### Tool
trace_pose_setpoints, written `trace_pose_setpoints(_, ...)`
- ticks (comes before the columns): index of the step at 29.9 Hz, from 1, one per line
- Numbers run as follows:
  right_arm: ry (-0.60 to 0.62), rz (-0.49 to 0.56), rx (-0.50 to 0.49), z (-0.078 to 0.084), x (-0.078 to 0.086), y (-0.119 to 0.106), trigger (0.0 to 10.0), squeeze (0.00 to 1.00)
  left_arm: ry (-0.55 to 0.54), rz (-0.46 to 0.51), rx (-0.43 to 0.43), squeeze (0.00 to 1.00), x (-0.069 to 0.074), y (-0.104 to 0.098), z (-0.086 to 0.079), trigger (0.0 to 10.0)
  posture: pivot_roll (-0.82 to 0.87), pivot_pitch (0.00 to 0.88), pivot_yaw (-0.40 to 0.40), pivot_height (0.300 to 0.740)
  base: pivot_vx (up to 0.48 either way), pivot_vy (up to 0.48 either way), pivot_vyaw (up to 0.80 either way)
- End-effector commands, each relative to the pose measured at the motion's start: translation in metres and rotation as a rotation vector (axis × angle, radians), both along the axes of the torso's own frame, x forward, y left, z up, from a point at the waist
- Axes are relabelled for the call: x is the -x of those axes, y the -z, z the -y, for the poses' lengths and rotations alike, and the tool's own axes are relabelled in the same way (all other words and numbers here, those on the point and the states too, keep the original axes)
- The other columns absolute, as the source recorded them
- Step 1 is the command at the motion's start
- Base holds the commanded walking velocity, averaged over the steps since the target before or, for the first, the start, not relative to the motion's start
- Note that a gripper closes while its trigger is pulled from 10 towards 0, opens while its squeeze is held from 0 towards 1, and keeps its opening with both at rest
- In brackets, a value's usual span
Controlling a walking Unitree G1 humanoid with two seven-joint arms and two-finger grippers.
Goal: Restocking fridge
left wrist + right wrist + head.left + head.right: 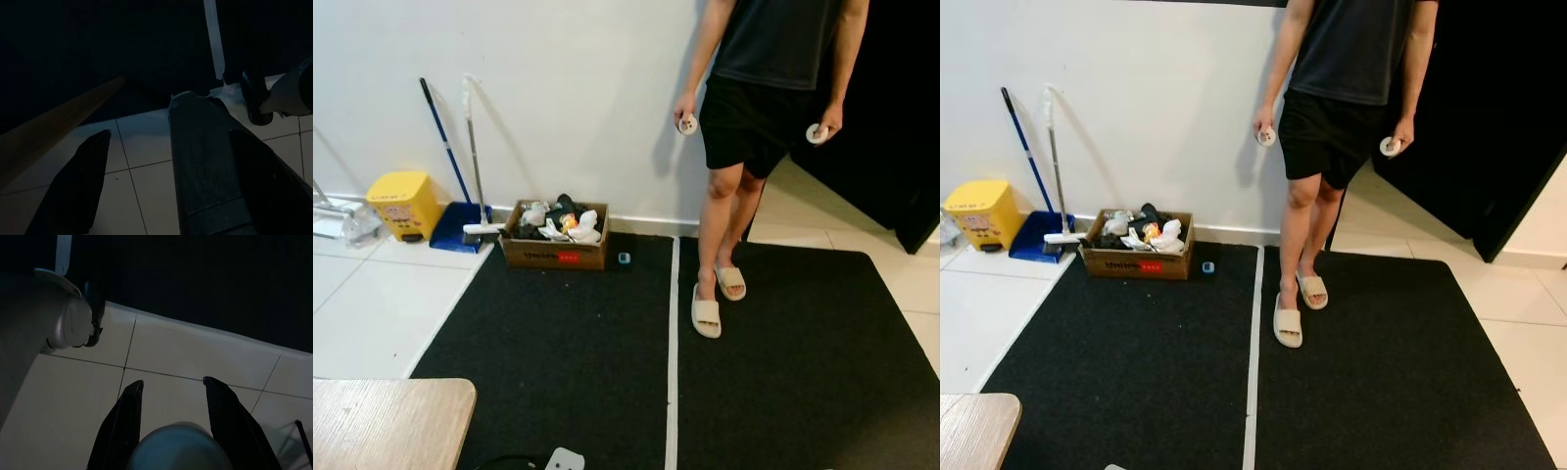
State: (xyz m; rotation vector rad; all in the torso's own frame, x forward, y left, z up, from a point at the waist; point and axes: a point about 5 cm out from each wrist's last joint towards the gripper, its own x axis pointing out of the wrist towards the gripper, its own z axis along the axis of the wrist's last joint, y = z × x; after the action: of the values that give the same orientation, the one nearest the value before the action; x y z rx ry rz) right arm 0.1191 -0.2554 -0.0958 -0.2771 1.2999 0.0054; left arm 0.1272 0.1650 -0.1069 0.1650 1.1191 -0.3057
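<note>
Hanging idle over pale floor tiles, the left pincer [142,186] is gaping, released, carrying nothing, and the right pincer is holding a round, bluish-topped item, so finding the fridge and stock is probably coming next.

Both eye views are bright, evenly lit and sharp; the person [759,108] casts a soft shadow on the white wall [568,88]. Both wrist views are very dark and murky.

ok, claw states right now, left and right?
Left claw: open, holding nothing, over floor tiles.
Right claw: holding a round, bluish-topped item, over floor tiles.
</note>
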Motion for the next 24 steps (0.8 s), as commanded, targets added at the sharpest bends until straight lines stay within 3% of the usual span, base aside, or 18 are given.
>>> trace_pose_setpoints(1, 0.010, -0.003, 0.011, 0.0043, 0.0020, -0.0007, 10.0, 0.00, 0.004, -0.061, 0.006, 0.00, 0.0143, 0.0046, -0.0006, 10.0, -0.09, 0.000, -0.019, 0.740, 0.000, -0.405, 0.00)
trace_pose_setpoints(24, 0.012, -0.004, 0.005, 0.0032, 0.0022, -0.0003, 10.0, 0.00, -0.007, -0.062, 0.007, 0.00, 0.0150, 0.0049, 0.0004, 10.0, -0.09, 0.000, -0.021, 0.740, 0.000, -0.382, 0.00)
